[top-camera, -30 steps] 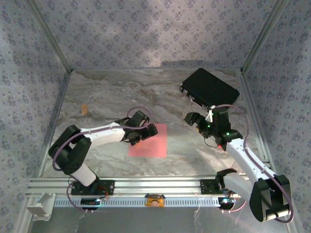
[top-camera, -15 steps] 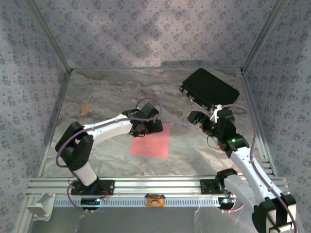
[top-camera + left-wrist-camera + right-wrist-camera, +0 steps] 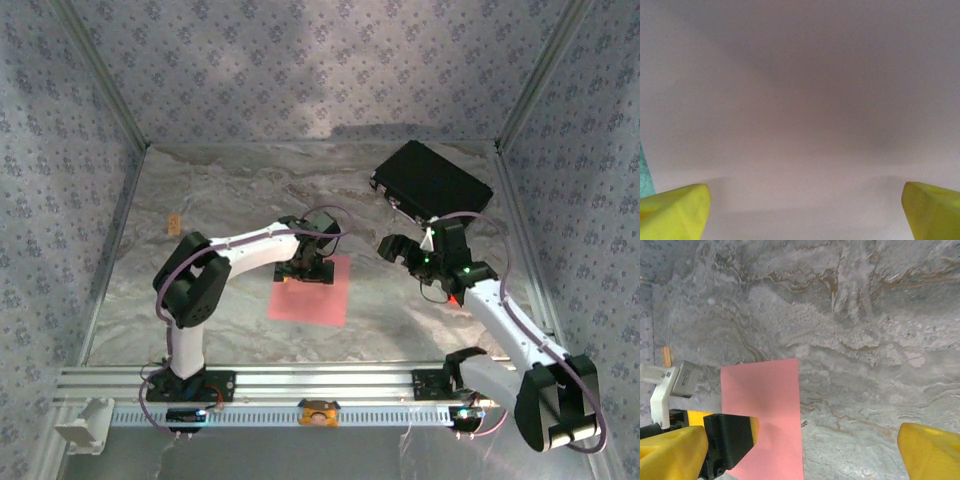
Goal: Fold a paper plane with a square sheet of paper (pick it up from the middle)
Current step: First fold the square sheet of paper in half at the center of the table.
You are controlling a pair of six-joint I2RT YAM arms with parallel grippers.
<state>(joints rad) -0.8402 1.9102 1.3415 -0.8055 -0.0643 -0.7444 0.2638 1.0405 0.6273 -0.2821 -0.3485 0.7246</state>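
Thin salmon-pink square sheet of paper point(image 3: 315, 300) lying flat mid-way across the grey marbled table point(image 3: 220, 200). A clean pickup calls for a light, centred pinch. The left gripper point(image 3: 305, 272), jaws wide apart, points down over the sheet's far half. The right gripper point(image 3: 392, 246), likewise spread, hovers well apart from the sheet.

Salmon-pink paper point(image 3: 310, 290), grey marbled table point(image 3: 230, 200)

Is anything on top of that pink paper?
The left end effector, jaws open, is above the far edge of the square sheet of paper and hides that part. Whether they touch can't be told.
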